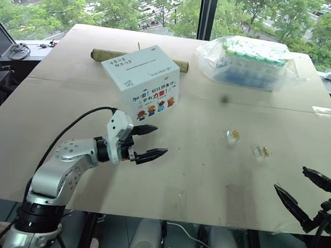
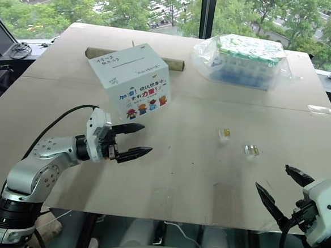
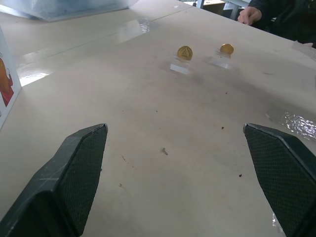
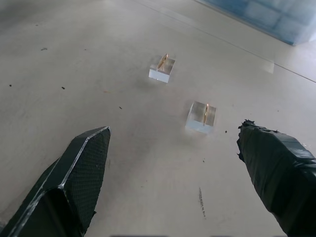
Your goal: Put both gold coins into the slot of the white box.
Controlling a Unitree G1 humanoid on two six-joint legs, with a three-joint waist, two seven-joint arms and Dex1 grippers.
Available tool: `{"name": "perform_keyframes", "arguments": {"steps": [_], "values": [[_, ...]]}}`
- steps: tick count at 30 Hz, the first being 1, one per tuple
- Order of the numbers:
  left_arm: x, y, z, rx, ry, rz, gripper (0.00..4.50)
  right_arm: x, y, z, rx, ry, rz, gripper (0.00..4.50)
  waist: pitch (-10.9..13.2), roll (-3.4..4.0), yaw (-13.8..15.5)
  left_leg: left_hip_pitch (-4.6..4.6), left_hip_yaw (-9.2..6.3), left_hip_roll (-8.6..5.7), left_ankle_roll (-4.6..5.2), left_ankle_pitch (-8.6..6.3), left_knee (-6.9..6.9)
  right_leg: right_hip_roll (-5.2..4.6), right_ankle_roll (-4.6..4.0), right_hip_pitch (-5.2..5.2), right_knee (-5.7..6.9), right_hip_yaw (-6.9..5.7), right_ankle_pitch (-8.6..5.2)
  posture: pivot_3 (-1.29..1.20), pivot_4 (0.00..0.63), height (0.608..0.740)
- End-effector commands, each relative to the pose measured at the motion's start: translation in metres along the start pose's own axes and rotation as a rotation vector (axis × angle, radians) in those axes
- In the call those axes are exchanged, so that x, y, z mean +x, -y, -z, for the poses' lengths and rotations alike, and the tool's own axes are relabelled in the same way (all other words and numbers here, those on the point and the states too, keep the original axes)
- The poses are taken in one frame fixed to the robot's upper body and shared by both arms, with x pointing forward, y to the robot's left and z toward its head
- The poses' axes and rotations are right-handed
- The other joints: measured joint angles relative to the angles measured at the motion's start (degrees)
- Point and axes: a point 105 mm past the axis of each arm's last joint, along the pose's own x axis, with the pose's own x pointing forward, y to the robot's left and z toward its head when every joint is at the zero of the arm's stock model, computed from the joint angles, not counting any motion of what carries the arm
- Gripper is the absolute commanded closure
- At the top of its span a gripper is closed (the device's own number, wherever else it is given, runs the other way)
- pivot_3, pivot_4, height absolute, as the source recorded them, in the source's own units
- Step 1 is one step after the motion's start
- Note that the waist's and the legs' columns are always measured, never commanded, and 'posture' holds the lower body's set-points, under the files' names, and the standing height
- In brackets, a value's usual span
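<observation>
Two gold coins [image 3: 185, 53] [image 3: 226, 49] stand on edge in small clear plastic blocks [image 1: 232, 135] [image 1: 260, 151] on the right half of the table. The white box [image 1: 143, 82] sits tilted at the middle left, its slot [image 1: 136, 66] a thin dark line on the top face beside handwriting. Just in front of the box my left gripper [image 1: 150, 141] hovers open and empty, pointing toward the coins. My right gripper [image 1: 302, 193] is open and empty at the table's front right edge, a little short of the nearer block [image 4: 201, 116].
A clear bag of green-capped tubes [image 1: 252, 62] lies at the back right. Behind the box is a brown cardboard tube [image 1: 105, 55]. A person's hand [image 3: 248, 15] rests beyond the table's far side in the left wrist view. A clear tape strip [image 1: 324, 110] marks the right edge.
</observation>
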Motion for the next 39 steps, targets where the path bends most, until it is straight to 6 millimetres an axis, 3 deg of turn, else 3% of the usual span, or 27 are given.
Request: {"name": "perform_keyframes", "arguments": {"steps": [1, 5, 11, 14, 15, 16, 17, 19, 22, 24, 25, 28, 39], "values": [[-0.001, 0.005, -0.019, 0.060, 0.047, 0.056, 0.00, -0.004, 0.008, 0.001, -0.001, -0.024, 0.048, 0.07, 0.00, 0.00, 0.02, 0.00, 0.00, 0.00, 0.00, 0.00, 0.00, 0.00, 0.00, 0.00, 0.00, 0.00, 0.00, 0.00, 0.150, 0.740], [0.011, 0.018, -0.043, 0.083, 0.092, 0.217, 0.00, 0.000, 0.013, 0.020, 0.031, -0.287, 0.066, 0.07, -0.01, -0.03, 0.18, -0.04, -0.01, -0.02, 0.02, 0.00, 0.07, -0.03, 0.01, 0.01, 0.02, -0.05, 0.01, 0.00, 0.150, 0.740], [0.018, 0.034, -0.055, 0.155, 0.062, 0.393, 0.00, 0.036, 0.031, 0.012, 0.090, -0.411, 0.050, 0.07, -0.03, -0.09, -0.39, 0.06, 0.10, 0.00, 0.03, 0.00, 0.06, 0.07, -0.02, -0.01, 0.05, 0.13, 0.02, 0.00, 0.150, 0.740], [0.019, 0.037, -0.058, 0.187, 0.054, 0.432, 0.00, 0.049, 0.038, 0.009, 0.128, -0.465, 0.058, 1.48, 0.02, -0.07, 0.17, -0.13, 0.04, -0.03, 0.03, 0.00, 0.01, 0.06, -0.04, -0.12, 0.00, 0.16, 0.01, 0.00, 0.150, 0.740], [0.019, 0.037, -0.058, 0.188, 0.055, 0.433, 0.00, 0.052, 0.040, 0.007, 0.126, -0.469, 0.061, 1.69, 0.02, -0.06, 0.36, -0.14, 0.00, -0.05, 0.04, -0.01, -0.01, 0.07, -0.04, -0.11, -0.01, 0.19, 0.01, 0.00, 0.150, 0.740], [0.020, 0.038, -0.060, 0.189, 0.059, 0.435, 0.00, 0.055, 0.042, 0.005, 0.133, -0.473, 0.066, 2.41, 0.02, -0.06, 0.41, -0.23, -0.03, -0.08, 0.09, -0.04, -0.01, 0.15, -0.03, -0.15, -0.04, 0.39, -0.01, 0.00, 0.150, 0.740], [0.021, 0.039, -0.062, 0.196, 0.066, 0.443, 0.00, 0.065, 0.049, 0.001, 0.170, -0.477, 0.077, 2.65, 0.03, -0.08, 0.38, -0.29, -0.03, -0.10, 0.09, -0.04, -0.01, 0.15, -0.03, -0.20, -0.05, 0.42, 0.00, 0.00, 0.150, 0.740], [0.024, 0.041, -0.067, 0.198, 0.080, 0.451, 0.00, 0.086, 0.064, -0.005, 0.231, -0.512, 0.092, 2.65, 0.06, -0.11, -0.17, -0.52, -0.01, -0.13, 0.11, -0.04, 0.10, 0.19, 0.02, -0.41, -0.04, 0.58, 0.03, 0.00, 0.150, 0.740], [0.025, 0.044, -0.067, 0.197, 0.079, 0.453, 0.00, 0.102, 0.065, -0.015, 0.267, -0.538, 0.052, 2.65, 0.06, -0.12, -0.37, -0.56, 0.03, -0.15, 0.12, -0.03, 0.21, 0.21, 0.09, -0.46, 0.00, 0.66, 0.08, 0.00, 0.150, 0.740], [0.024, 0.045, -0.065, 0.190, 0.077, 0.444, 0.00, 0.110, 0.062, -0.024, 0.295, -0.525, 0.012, 3.17, 0.07, -0.11, -0.05, -0.57, -0.05, -0.10, 0.11, -0.03, 0.14, 0.26, 0.07, -0.47, 0.01, 0.58, 0.06, 0.00, 0.150, 0.740], [0.023, 0.046, -0.064, 0.186, 0.076, 0.440, 0.00, 0.112, 0.061, -0.027, 0.304, -0.523, 0.001, 3.17, 0.06, -0.07, -0.08, -0.62, -0.05, -0.09, 0.11, -0.03, 0.10, 0.26, 0.07, -0.51, -0.01, 0.56, 0.06, 0.00, 0.150, 0.740], [0.022, 0.047, -0.064, 0.181, 0.077, 0.430, 0.00, 0.115, 0.060, -0.030, 0.325, -0.534, -0.018, 3.17, 0.06, -0.07, 0.04, -1.12, -0.06, -0.11, 0.11, -0.03, 0.15, 0.24, 0.09, -0.92, 0.10, 0.51, 0.08, 0.00, 0.150, 0.740], [0.019, 0.049, -0.060, 0.164, 0.077, 0.399, 0.00, 0.112, 0.057, -0.021, 0.311, -0.626, -0.010, 3.17, 0.05, -0.07, -0.15, -1.07, 0.02, -0.09, 0.11, -0.03, 0.20, 0.23, 0.10, -0.98, 0.04, 0.56, 0.08, 0.00, 0.150, 0.740]]}}
